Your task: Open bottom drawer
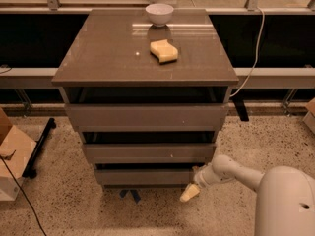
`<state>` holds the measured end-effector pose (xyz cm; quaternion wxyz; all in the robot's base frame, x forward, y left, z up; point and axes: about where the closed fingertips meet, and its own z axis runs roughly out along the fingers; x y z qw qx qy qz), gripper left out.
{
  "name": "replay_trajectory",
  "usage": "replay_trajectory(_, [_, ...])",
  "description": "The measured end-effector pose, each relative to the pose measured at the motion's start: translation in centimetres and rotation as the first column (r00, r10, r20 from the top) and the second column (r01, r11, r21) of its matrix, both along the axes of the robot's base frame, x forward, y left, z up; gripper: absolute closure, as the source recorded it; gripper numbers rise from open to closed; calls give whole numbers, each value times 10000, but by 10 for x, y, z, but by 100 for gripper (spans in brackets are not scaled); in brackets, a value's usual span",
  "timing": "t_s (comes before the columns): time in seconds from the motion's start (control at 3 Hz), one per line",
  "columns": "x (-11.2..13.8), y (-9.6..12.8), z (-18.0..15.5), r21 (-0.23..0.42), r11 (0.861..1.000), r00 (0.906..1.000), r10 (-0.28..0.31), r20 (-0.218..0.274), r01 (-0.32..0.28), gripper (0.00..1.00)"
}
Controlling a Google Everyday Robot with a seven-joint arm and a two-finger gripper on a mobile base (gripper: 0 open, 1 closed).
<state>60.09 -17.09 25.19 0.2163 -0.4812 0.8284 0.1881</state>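
Note:
The bottom drawer (147,176) is the lowest grey-brown front of the cabinet, with a dark gap above it. My white arm reaches in from the lower right. My gripper (193,183) is at the drawer's right end, near its top corner. One pale yellow fingertip (189,193) hangs just below and to the right of the drawer front; the other finger is hidden against the drawer's edge.
The middle drawer front (147,152) with a tiny white speck and the tall top drawer front (146,116) are above. A white bowl (159,13) and a yellow sponge (164,50) sit on the cabinet top (98,48). A cardboard box (12,154) stands at the left. Speckled floor surrounds the cabinet.

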Motion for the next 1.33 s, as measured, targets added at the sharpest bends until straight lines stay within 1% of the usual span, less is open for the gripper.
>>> replay_trajectory(0.33, [14,2,-16,136,9999,9999,-85,-116,87,0])
replay_trajectory(0.67, [30,5,-27,267,9995,9997,-187,-129,190,0])
replay_trajectory(1.0, [37,8,-37,379,9989,9994,-259,-238,268,0])
replay_trajectory(1.33, [29,9,-46,448,9987,9982,-208,-562,233,16])
